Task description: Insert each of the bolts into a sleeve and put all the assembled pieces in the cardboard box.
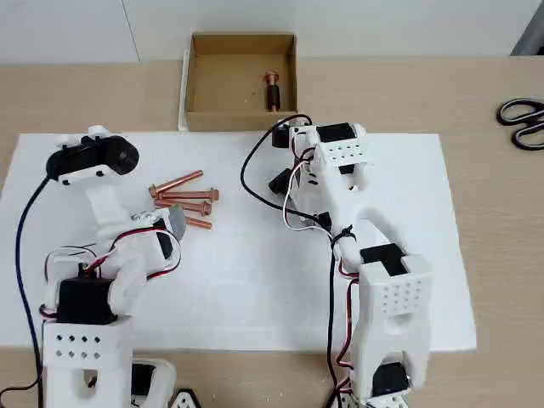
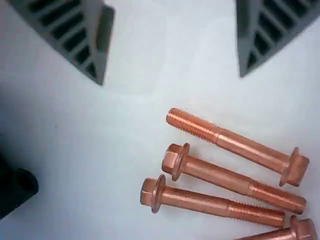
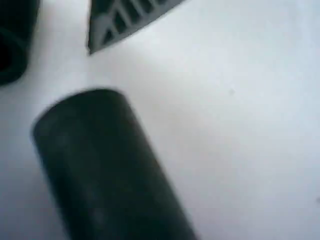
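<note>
Several copper bolts (image 1: 185, 201) lie in a loose bunch on the white mat (image 1: 255, 289); they lie side by side as bolts (image 2: 230, 170) in the left wrist view. My left gripper (image 2: 170, 45) hangs open just above the mat beside them, nothing between its fingers; from above, the left gripper (image 1: 174, 223) sits at the bunch's near edge. A black sleeve (image 3: 105, 170) lies on the mat close under my right wrist, a second sleeve (image 3: 12, 40) beside it. One grey finger (image 3: 125, 20) of my right gripper stands apart from both. The cardboard box (image 1: 197, 81) holds one assembled bolt and sleeve (image 1: 272, 89).
Black sleeves (image 1: 280, 180) lie next to the right arm (image 1: 340, 153), whose cables loop over the mat. Scissors (image 1: 523, 123) rest on the bare table at the far right. The mat's near middle is free.
</note>
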